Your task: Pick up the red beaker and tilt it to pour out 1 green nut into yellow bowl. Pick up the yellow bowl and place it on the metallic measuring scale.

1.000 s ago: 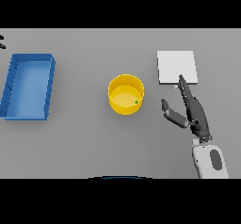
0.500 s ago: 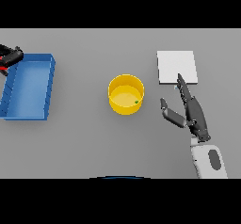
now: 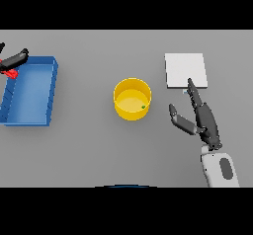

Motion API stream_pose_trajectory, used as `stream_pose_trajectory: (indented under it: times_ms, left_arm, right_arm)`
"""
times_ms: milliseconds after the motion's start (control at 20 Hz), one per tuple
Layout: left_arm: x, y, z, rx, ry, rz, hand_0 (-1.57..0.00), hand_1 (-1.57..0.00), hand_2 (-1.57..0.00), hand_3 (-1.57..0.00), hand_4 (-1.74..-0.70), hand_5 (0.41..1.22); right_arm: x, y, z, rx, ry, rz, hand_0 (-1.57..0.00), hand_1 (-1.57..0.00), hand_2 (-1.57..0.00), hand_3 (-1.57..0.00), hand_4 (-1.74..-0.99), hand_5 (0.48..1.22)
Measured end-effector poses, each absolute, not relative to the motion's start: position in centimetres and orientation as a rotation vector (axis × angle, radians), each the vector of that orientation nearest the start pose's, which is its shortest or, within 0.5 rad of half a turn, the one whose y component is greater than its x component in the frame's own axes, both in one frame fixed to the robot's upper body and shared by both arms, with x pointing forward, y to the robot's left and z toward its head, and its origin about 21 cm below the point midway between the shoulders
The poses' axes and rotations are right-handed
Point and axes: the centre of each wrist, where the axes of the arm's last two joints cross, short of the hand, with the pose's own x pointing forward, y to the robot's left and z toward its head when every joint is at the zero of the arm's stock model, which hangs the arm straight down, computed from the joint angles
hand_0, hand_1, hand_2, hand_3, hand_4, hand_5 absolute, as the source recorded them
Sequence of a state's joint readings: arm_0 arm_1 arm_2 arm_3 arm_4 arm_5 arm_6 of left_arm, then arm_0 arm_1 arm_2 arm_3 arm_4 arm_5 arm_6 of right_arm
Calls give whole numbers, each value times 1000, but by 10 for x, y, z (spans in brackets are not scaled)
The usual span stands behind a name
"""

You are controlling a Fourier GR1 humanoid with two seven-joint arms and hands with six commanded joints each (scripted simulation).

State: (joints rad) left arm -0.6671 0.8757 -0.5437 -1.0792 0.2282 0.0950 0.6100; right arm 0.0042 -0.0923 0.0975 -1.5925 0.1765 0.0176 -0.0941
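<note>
Table's left edge: red beaker (image 3: pixel 10 72) half-hidden

Right hand (image 3: pixel 203 120) hovers with fingers straight, thumb spread; left hand (image 3: pixel 15 58) at far left edge.

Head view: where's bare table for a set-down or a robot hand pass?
Free: the grey strip between the blue tray and yellow bowl, and the near table in front of both. Tighter: between bowl and metallic scale, where the right robot hand lies open. The left robot hand holds something red over the tray's far-left corner.
</note>
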Motion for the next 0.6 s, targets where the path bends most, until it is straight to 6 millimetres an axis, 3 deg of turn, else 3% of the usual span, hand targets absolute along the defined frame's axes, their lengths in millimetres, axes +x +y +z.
stream_pose_trajectory:
  times_ms: [250, 350, 450, 600]
  left_arm:
    - [374, 341, 125, 769, -962, -526, -42, -36, -32, -19, -728, 664]
    - [373, 338, 123, 765, -980, -519, -27, -22, -20, -12, -718, 675]
    - [373, 338, 123, 760, -1001, -510, -17, -14, -12, -7, -720, 685]
    - [375, 333, 126, 749, -1034, -502, -8, -7, -6, -3, -732, 707]
  right_arm:
    - [255, -220, 13, -115, -1653, 323, 1, 1, 1, 1, -1281, 688]
    - [258, -219, 17, -223, -1634, 399, 1, 1, 1, 1, -1222, 662]
    - [265, -216, 29, -212, -1666, 502, -13, 1, 1, 1, -1167, 672]
    - [282, -215, 42, -134, -1717, 709, -6, 1, 1, 1, -1231, 677]
